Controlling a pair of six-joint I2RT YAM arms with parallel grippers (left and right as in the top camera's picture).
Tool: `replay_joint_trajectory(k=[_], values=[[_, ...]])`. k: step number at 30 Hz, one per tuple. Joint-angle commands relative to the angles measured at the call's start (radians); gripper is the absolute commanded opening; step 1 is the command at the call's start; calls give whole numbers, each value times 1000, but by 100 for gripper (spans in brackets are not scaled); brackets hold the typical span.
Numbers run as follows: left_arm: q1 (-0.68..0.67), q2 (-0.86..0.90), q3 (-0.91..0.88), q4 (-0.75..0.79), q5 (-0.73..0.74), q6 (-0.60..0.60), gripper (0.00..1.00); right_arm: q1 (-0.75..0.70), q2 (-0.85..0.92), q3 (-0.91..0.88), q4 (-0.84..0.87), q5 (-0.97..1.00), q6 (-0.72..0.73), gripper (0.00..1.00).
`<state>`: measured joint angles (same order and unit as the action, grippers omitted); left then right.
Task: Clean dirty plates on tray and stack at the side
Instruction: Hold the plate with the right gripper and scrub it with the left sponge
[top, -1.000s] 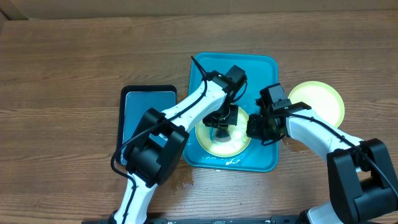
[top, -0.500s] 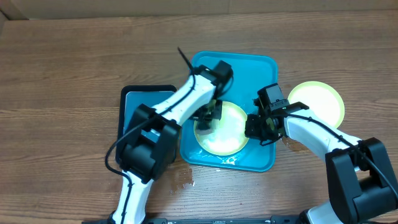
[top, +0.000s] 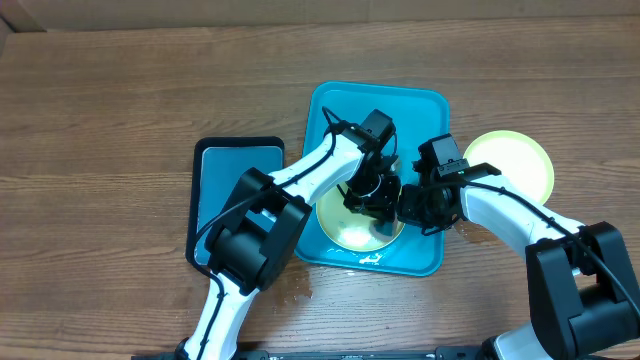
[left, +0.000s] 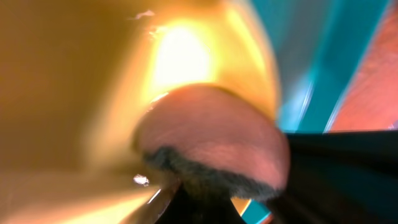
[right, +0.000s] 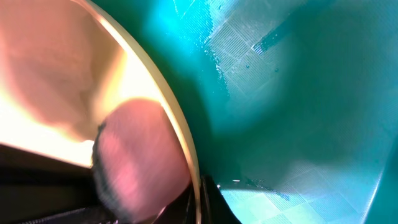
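Overhead, one tray (top: 330, 112), two plates (top: 346, 236), one inside, second plate (top: 520, 160) beside, left claw (top: 376, 196), right claw (top: 413, 206), grip unclear.

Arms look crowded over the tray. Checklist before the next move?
1. Plate lies inside the teal tray: ok.
2. Right gripper grip on the plate rim: one pad sits at the rim, the other finger is hidden: cannot tell.
3. Left gripper over the plate: ok. Open or shut: shut, though its wrist view is blurred.
4. Gap between the two grippers: almost touching from overhead: not ok.
5. Stack spot: second plate sits on the table right of the tray: ok.
6. Plate clean: mostly covered by the arms: cannot tell.
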<state>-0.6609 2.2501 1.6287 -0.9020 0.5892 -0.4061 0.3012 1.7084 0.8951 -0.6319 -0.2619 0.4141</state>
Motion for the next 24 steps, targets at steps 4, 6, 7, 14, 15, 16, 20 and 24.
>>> replay_joint_trajectory(k=[4,6,7,14,15,16,20,24], values=[[31,-42,-35,-235,-677,-164,4,12,26,-12,6,40,-13,4],[24,-42,-37,-245,-848,-164,4,12,26,-12,6,40,-14,4],[24,-42,-36,-250,-917,-164,4,12,26,-12,6,40,-14,4],[29,-42,-35,-257,-1245,-161,4,12,26,-12,6,41,-14,4],[29,-42,-35,-248,-1236,-153,4,12,26,-12,6,42,-14,4],[29,-42,-35,-237,-1217,-142,4,12,26,-12,6,44,-14,4],[31,-42,-36,-139,-921,-69,4,12,26,-12,5,44,-14,4],[32,-36,-38,-21,-457,-11,4,12,26,-12,3,44,-14,4]])
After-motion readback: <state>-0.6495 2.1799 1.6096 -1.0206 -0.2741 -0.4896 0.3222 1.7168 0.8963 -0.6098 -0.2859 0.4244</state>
